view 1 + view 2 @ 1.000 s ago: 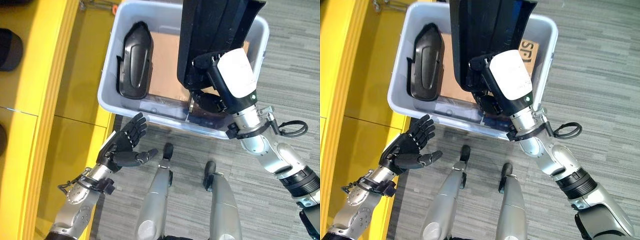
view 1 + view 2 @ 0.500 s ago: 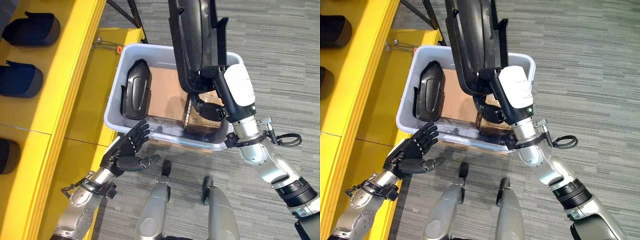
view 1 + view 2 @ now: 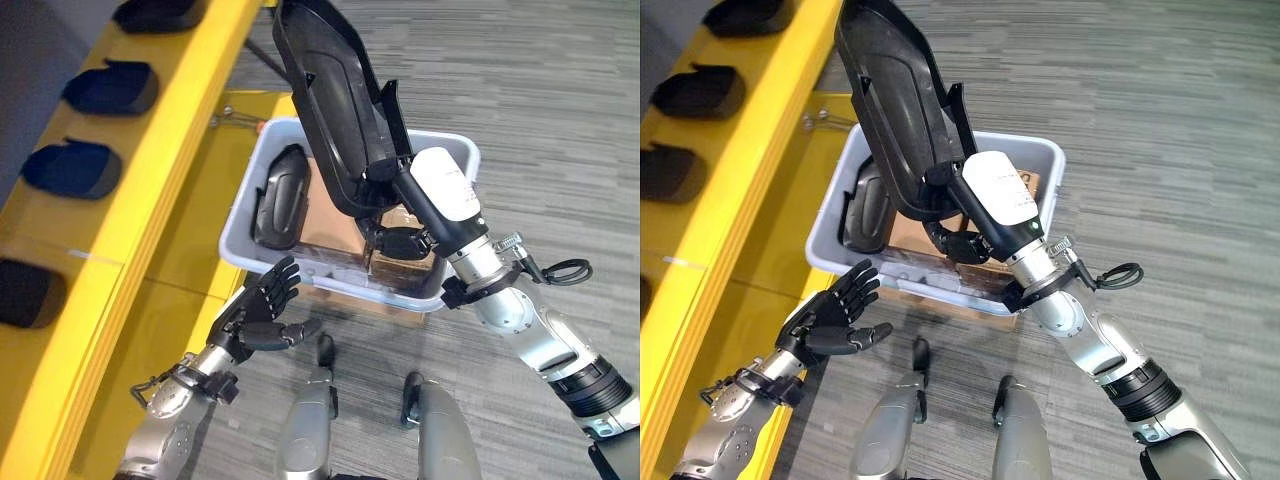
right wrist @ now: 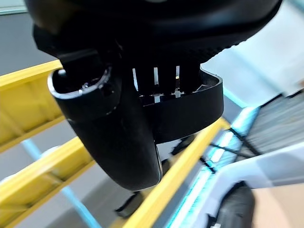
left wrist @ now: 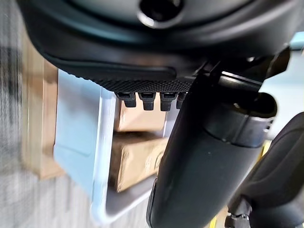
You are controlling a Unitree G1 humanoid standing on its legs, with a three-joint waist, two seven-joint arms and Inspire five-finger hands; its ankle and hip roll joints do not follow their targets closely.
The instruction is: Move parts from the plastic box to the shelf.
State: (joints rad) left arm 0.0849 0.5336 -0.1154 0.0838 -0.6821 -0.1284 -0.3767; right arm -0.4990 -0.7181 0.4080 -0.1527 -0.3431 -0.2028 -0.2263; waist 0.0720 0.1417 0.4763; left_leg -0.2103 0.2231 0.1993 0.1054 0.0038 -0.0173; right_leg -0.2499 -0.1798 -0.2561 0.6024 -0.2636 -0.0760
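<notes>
My right hand [image 3: 400,205] is shut on a long black moulded part [image 3: 330,100], holding it up above the grey plastic box [image 3: 440,155]; the part [image 3: 895,95] tilts toward the yellow shelf [image 3: 150,170]. In the right wrist view the part [image 4: 142,128] fills the space past my fingers, with the shelf rails [image 4: 28,185] behind. A second black part [image 3: 280,195] lies in the box's left side on brown cardboard [image 3: 325,225]. My left hand [image 3: 258,315] hovers open, palm facing right, just before the box's near wall.
Several dark parts [image 3: 75,165] sit in a row on the upper shelf level [image 3: 695,90]. The box rests on a wooden block [image 5: 38,118] on grey carpet [image 3: 540,120]. A black stand leg [image 3: 262,70] shows behind the box.
The view has swung left, bringing more of the shelf in. My right hand has lifted the long part higher and tilted its top toward the shelf. The left hand stays open.
</notes>
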